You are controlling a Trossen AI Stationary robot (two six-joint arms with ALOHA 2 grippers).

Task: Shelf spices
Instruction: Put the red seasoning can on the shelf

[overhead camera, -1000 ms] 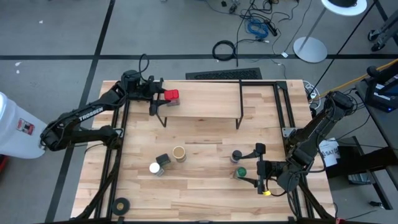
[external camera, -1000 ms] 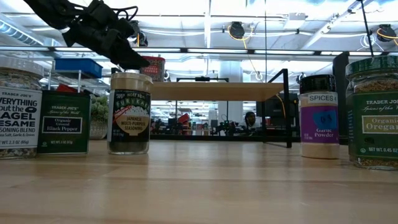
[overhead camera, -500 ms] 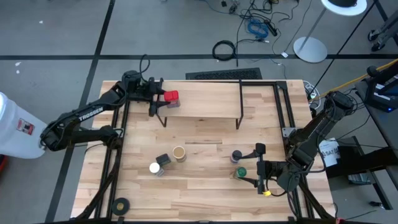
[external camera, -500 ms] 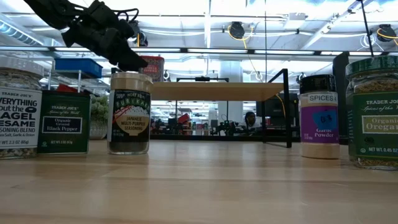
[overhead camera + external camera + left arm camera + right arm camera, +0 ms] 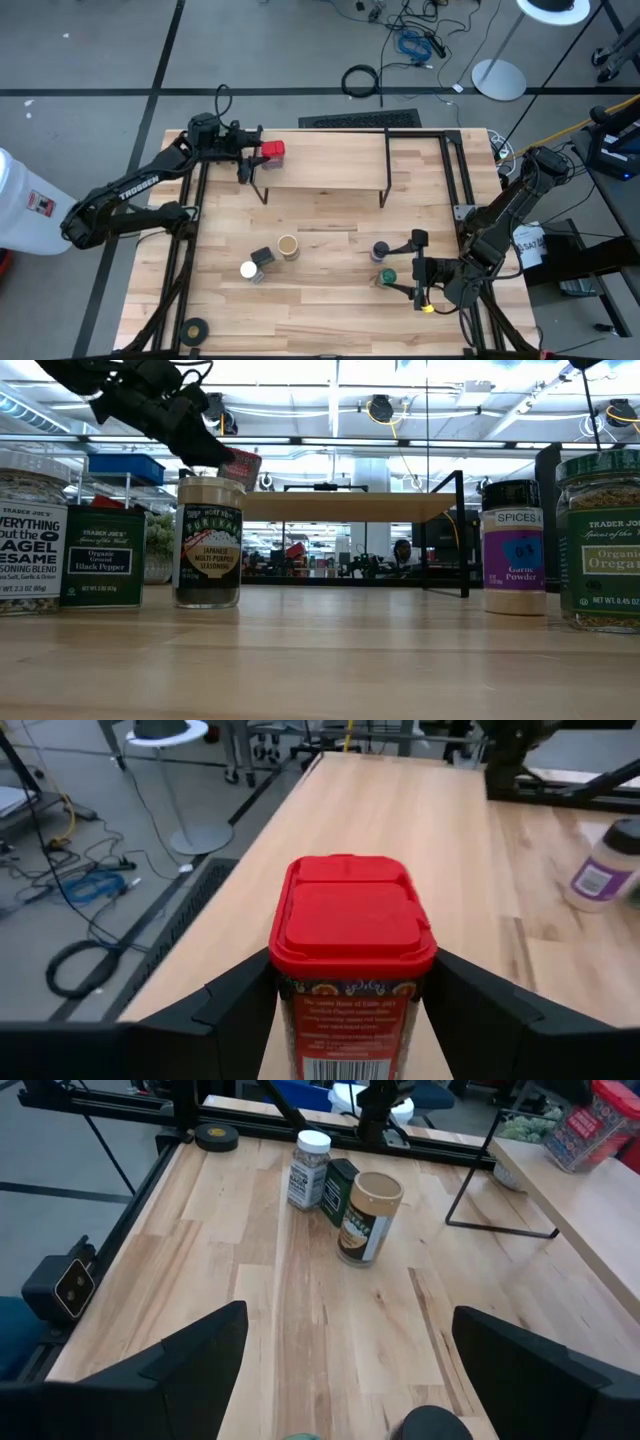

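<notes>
High view: left gripper (image 5: 256, 153) clamped on red tin (image 5: 273, 150), tilted, over shelf (image 5: 320, 168) left end. Right gripper (image 5: 418, 271) fingers spread, parked near table's right-front by green-lidded jar (image 5: 387, 276).

bright overhead ceiling lights — glare in low view | soft shadows | wrist-view edges blurred

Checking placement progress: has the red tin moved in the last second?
Yes. The red tin shifted slightly toward the far edge of the shelf, tilted and clamped in the left tool.
</notes>
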